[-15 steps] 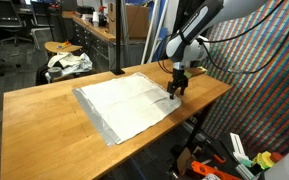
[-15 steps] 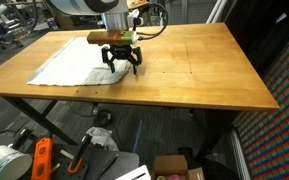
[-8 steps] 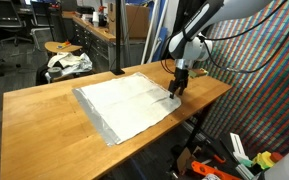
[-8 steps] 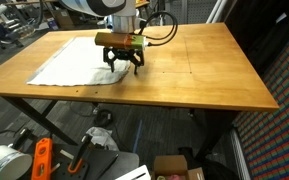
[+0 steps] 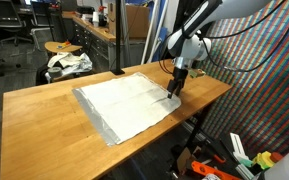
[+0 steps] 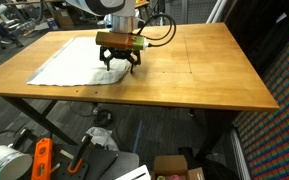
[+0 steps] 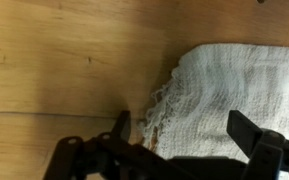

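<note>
a white cloth (image 5: pixel 124 100) lies spread out flat on a big wooden desk (image 5: pixel 39 110). in an exterior view the cloth covers the middle of the desk, and its far corner points to about 1 o'clock.

the robot's hand (image 5: pixel 177 88) points straight down over the cloth's edge, at about 3 o'clock on the cloth. its fingers are wide apart and there is nothing between them. the tips are very close to the cloth, but i cannot tell if they touch it.

in an exterior view from another place, the hand (image 6: pixel 119 62) hangs at the 3 o'clock end of the cloth (image 6: pixel 69 62). the bare wood of the desk (image 6: pixel 209 60) runs on toward 3 o'clock.

in the wrist view the hand (image 7: pixel 184 135) comes in from 6 o'clock. one finger (image 7: pixel 119 125) sits over the wood, right next to the cloth's fuzzy edge. the other finger (image 7: pixel 252 132) sits over the cloth. the cloth (image 7: pixel 234 80) fills the side from 1 o'clock to 4 o'clock, and the desk (image 7: pixel 54 60) fills the 9 o'clock side.

a stool with a bundle (image 5: pixel 67 62) on it stands past the desk at about 11 o'clock. a wall of many colours (image 5: pixel 259 70) is at 3 o'clock. an orange tool (image 6: pixel 41 160) lies beside the desk.
</note>
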Controlling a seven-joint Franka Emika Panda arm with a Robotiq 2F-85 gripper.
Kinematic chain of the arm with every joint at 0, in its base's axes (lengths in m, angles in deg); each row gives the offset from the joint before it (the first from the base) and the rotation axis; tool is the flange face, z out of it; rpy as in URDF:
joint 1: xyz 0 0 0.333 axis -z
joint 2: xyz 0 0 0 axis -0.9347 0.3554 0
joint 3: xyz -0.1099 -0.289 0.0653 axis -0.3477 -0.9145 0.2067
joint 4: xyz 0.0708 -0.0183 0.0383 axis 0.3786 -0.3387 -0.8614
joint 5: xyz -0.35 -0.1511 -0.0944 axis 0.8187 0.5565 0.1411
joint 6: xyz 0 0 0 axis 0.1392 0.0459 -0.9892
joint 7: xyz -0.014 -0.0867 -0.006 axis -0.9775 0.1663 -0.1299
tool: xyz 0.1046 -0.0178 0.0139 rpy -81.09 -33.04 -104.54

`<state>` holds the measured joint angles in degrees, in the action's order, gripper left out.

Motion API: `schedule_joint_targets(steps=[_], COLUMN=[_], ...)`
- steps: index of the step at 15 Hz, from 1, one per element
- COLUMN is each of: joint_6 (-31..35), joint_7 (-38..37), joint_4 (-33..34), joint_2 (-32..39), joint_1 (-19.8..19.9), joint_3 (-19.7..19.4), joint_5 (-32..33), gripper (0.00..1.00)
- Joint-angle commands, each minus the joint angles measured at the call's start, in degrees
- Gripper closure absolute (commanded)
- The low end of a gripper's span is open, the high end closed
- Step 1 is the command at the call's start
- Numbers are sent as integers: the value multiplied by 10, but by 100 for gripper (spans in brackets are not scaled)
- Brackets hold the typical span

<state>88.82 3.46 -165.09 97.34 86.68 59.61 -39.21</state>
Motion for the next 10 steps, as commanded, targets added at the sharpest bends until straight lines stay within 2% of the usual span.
schedule_joint_targets(steps=[1, 3, 4, 5, 6, 10], joint_6=[-31, -35, -36, -38, -41, -45], joint_7=[28, 29, 27, 26, 27, 25], joint_4=[18, 19, 20, 21, 23, 27], joint_2=[12, 13, 15, 16, 18, 25], joint_1=[-3, -6, -7, -8, -8, -8], joint_3=[8, 7, 5, 5, 4, 3], joint_5=[-12, -8, -6, -6, -5, -1], gripper=[0, 0, 25, 26, 32, 65])
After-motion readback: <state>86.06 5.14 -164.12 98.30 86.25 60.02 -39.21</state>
